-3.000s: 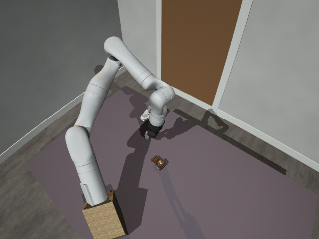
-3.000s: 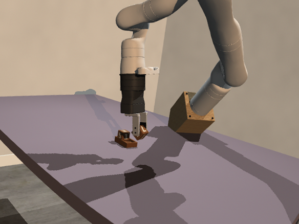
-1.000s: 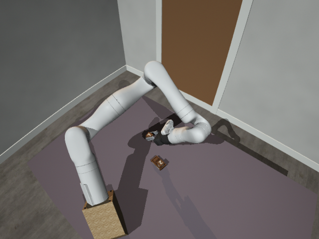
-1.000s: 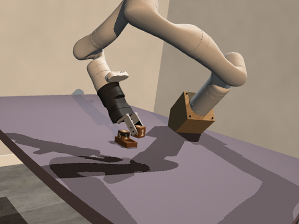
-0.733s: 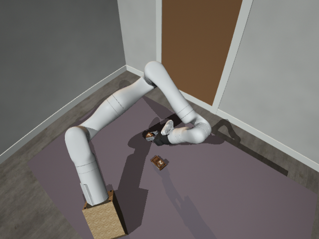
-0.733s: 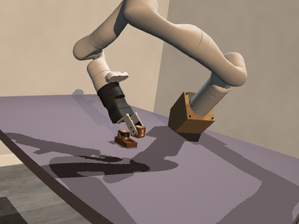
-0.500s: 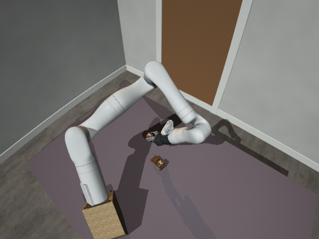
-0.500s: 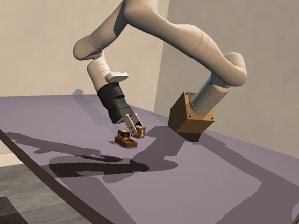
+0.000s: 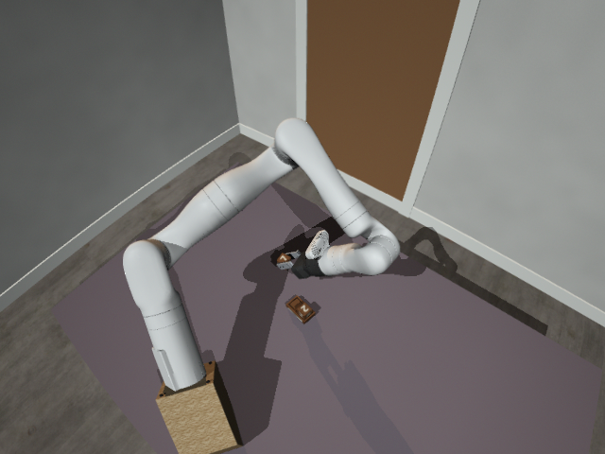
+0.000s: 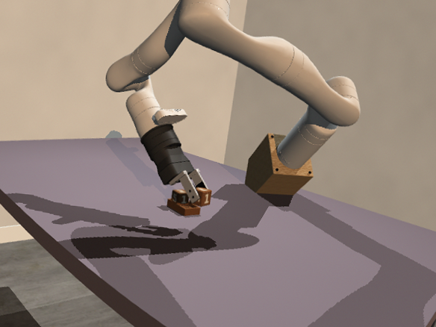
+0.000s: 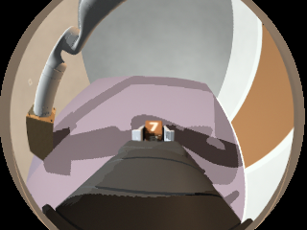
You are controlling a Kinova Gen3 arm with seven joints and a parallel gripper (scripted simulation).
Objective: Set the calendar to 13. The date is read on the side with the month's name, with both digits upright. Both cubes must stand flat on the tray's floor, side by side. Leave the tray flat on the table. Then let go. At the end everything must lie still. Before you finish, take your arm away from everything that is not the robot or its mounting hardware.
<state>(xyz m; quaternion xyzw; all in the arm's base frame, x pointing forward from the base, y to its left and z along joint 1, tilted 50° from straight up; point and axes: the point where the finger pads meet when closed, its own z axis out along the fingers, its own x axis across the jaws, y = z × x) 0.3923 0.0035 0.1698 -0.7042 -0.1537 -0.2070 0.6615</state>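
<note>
Gripper (image 9: 288, 260) (image 10: 201, 194) (image 11: 153, 130) pinching the 7-marked cube (image 9: 283, 258) (image 10: 206, 197) (image 11: 153, 127), mid-frame in top view. Tray (image 9: 306, 320) (image 10: 184, 209) on table, just below centre there; second cube (image 9: 304, 308) (image 10: 178, 196) in it, 2 up. 13 not set.

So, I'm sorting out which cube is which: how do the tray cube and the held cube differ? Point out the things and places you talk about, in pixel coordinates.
The tray cube (image 9: 303, 308) (image 10: 179, 196) sits in the tray (image 9: 307, 320) (image 10: 184, 208); the held cube (image 9: 283, 258) (image 10: 206, 196) (image 11: 153, 127) is between the end effector's (image 9: 288, 260) (image 10: 198, 191) (image 11: 153, 134) fingers. From above, the tray cube shows 2, the held cube 7. Both are brown with pale digits.
</note>
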